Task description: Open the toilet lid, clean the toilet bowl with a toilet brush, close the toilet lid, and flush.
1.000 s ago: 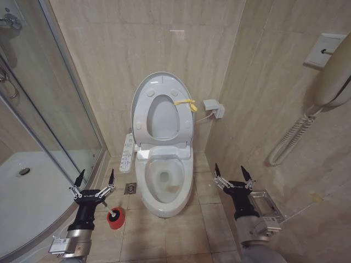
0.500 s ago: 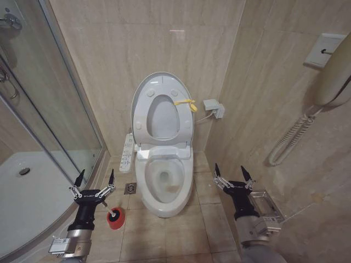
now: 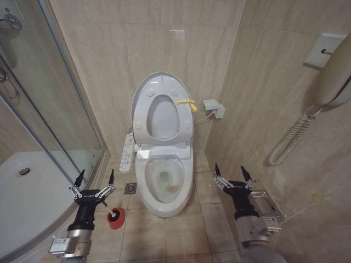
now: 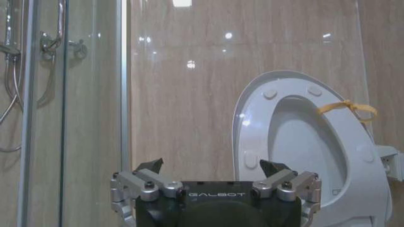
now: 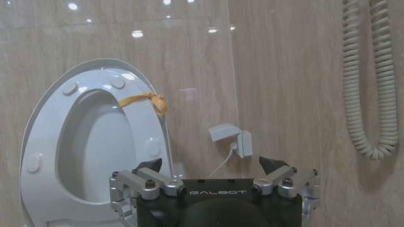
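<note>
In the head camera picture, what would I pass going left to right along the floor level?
Shower tray → left gripper → red toilet brush holder → toilet bowl → right gripper.

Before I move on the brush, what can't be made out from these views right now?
- Brush: head view shows the red holder beside the left claw; its handle is hidden by that arm.
- Flush control: too small to pick out on the side panel, head view.
- Bowl rim underside: hidden from above.
- Lid bottom: left wrist view, cut off behind the claw body.
- Right claw: open, idle.
</note>
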